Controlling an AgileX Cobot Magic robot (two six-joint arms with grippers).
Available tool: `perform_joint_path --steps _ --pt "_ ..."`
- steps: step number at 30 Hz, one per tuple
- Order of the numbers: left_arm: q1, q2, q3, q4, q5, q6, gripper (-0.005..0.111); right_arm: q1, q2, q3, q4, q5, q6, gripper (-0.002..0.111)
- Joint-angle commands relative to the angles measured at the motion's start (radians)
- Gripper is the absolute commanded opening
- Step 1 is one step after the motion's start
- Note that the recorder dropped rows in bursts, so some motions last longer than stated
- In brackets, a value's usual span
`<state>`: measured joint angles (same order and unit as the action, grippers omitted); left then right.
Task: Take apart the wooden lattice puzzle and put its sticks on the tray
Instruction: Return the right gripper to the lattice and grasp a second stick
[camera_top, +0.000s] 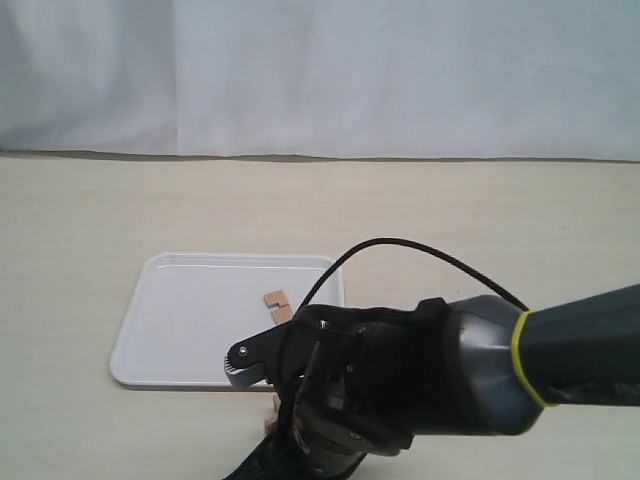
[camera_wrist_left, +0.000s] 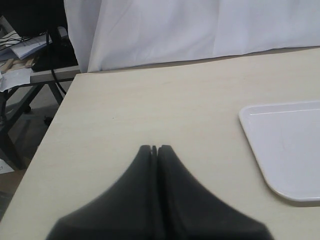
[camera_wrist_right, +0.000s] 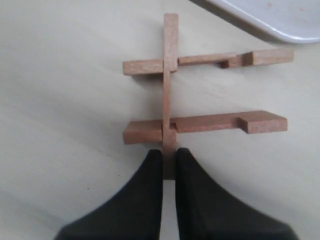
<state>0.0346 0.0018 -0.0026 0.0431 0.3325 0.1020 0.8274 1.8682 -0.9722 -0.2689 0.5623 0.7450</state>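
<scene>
The wooden lattice puzzle (camera_wrist_right: 200, 95) lies on the table just short of the tray (camera_wrist_right: 270, 20), reduced to three sticks. Two sticks (camera_wrist_right: 210, 122) lie parallel, and a third (camera_wrist_right: 170, 75) crosses them on edge. My right gripper (camera_wrist_right: 170, 152) is shut on the near end of that crossing stick. One loose stick (camera_top: 278, 304) lies on the white tray (camera_top: 190, 320) near its right side. In the exterior view my right arm (camera_top: 430, 370) hides the puzzle and the gripper. My left gripper (camera_wrist_left: 154, 148) is shut with nothing in it, over bare table left of the tray (camera_wrist_left: 285, 150).
A white cloth backdrop (camera_top: 320, 70) hangs behind the beige table. The table's left edge (camera_wrist_left: 55, 120) drops off to a cluttered desk with cables. A black cable (camera_top: 420, 250) loops up from the right arm over the tray's corner.
</scene>
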Motion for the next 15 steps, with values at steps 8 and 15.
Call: perform_joint_path --steps 8,15 --pt "0.000 -0.002 0.003 -0.002 -0.010 -0.006 0.000 0.001 -0.156 -0.004 -0.009 0.075 0.000 0.005" --pt "0.000 -0.002 0.003 -0.002 -0.010 -0.006 0.000 0.001 -0.241 -0.004 -0.009 0.075 -0.002 0.005"
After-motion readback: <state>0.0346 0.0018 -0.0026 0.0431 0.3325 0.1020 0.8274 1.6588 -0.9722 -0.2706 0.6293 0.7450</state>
